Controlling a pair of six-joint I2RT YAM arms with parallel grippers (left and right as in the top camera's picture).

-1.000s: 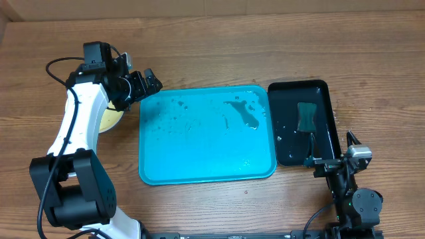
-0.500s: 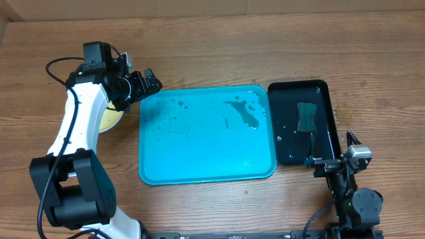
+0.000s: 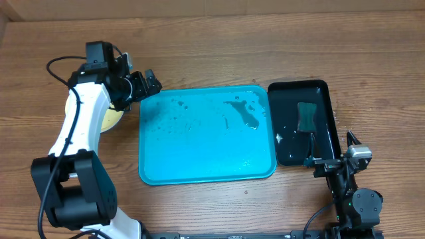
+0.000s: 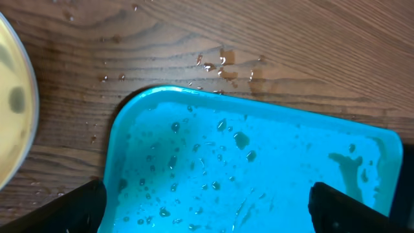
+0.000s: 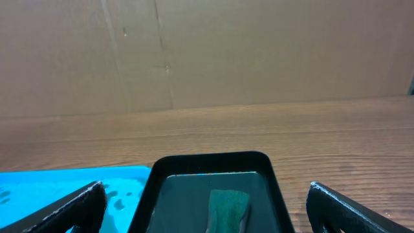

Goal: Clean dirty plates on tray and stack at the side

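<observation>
left gripper (image 3: 144,85) jaws wide, empty, over the far-left corner of the wet tray (image 3: 199,166); right gripper (image 3: 330,153) wide and empty by the black tray (image 3: 325,89). no plates on the tray, one yellowish plate (image 3: 110,119) shows just left of it under the arm. looks like wrap-up: the wrist is already high enough to swing clear of that plate.

Near the left edge of the table (image 3: 219,46), the left arm (image 3: 74,126) hides most of the yellow-green plate (image 3: 109,121), so any plates stacked under it cannot be counted, and the left wrist view crops it too.
</observation>
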